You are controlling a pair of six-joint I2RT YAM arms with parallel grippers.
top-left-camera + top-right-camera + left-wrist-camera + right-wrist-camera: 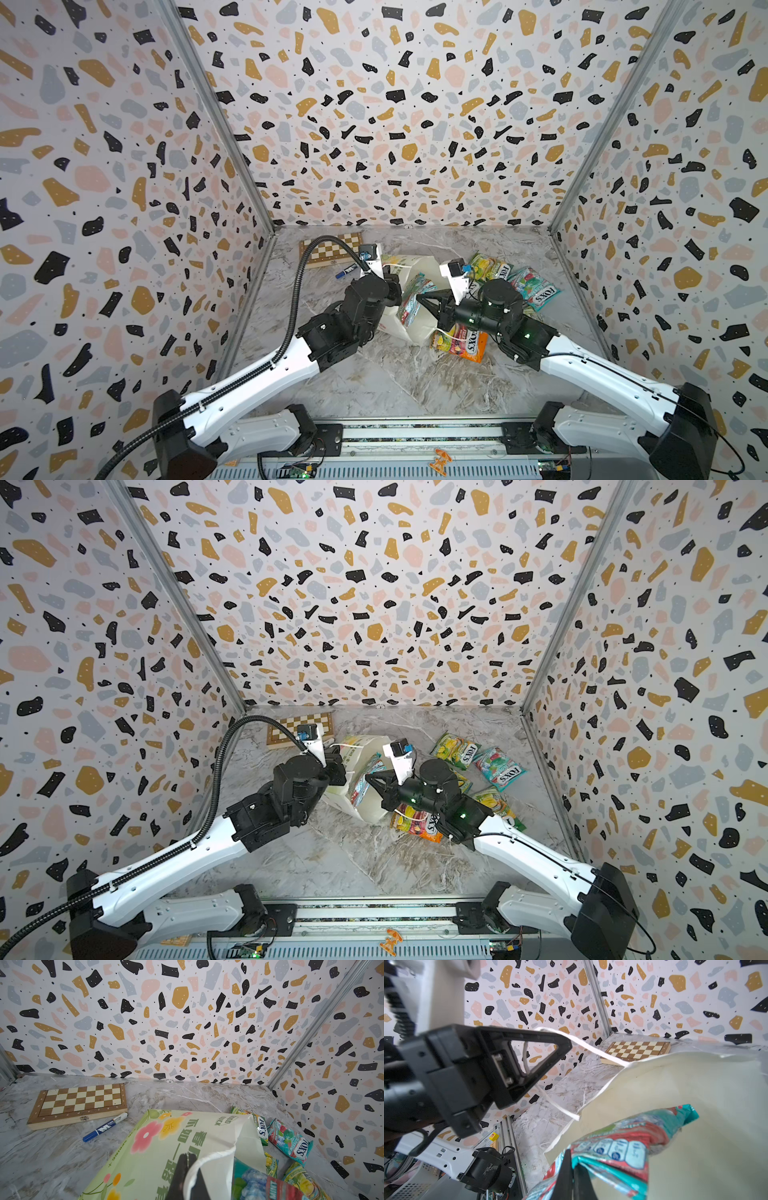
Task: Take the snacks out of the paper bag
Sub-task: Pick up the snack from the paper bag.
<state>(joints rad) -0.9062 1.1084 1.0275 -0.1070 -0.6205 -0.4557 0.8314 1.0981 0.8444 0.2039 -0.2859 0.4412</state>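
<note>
**Marble counter, speckled walls: one packet pinched in the bag's mouth**

Grey marble-look counter (395, 386), boxed in by speckled walls (374, 124). Near the counter's middle, toward the far edge: paper bag (415, 330), leaning over, mouth gaping up and toward the right edge, flowered green face turned to the left side.

Left gripper (190, 1164) clenched on the bag's white cord handle, clear of the paper rim.

Right gripper (573, 1165) clamped tight on a teal-and-red packet (413, 299), which lies within the bag's mouth against the white inner wall.

Already out on the counter:
- green-yellow packet (488, 266) and teal packet (534, 289), side by side toward the far right corner
- orange-pink packet (461, 343), just beside the bag on its near side and partly under the right arm
- another green-yellow one (494, 802), mostly hidden beneath that arm

Wooden chessboard (332, 249) flat in the far left corner, blue marker (347, 272) just beside its near edge.
</note>
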